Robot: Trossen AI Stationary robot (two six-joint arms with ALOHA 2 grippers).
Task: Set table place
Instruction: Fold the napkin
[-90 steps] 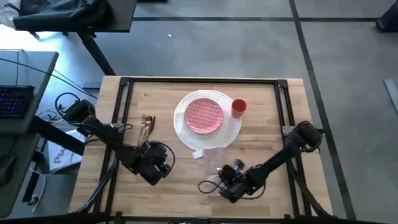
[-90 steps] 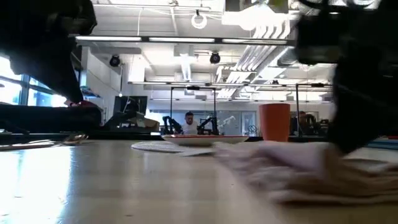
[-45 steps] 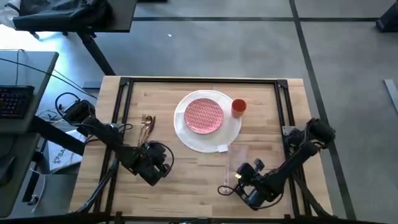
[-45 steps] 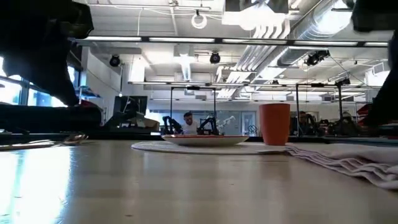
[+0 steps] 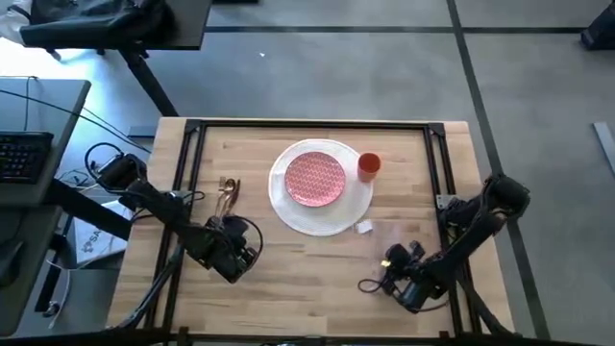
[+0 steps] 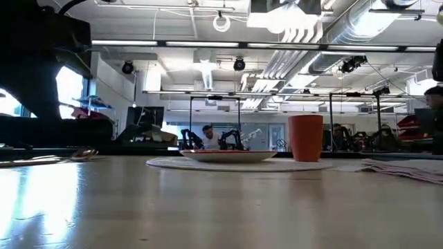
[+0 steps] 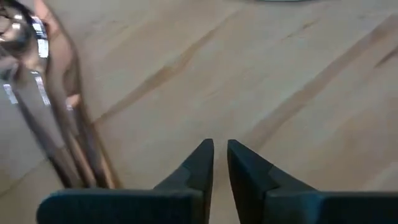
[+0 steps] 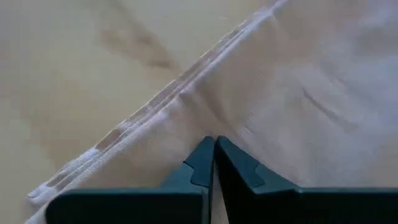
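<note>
The right end effector (image 8: 214, 144), its fingers closed with nothing between them, sits over the pink napkin (image 5: 389, 234) beside the white plate (image 5: 321, 205). The left end effector (image 7: 220, 146), nearly closed and holding nothing, is near the cutlery (image 5: 227, 196).

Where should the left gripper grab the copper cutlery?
Grip the copper cutlery at its handle ends, nearest the left gripper, coming straight down. The pieces lie flat and bunched on the table, so the fingers should straddle the narrow bundle crosswise.
</note>
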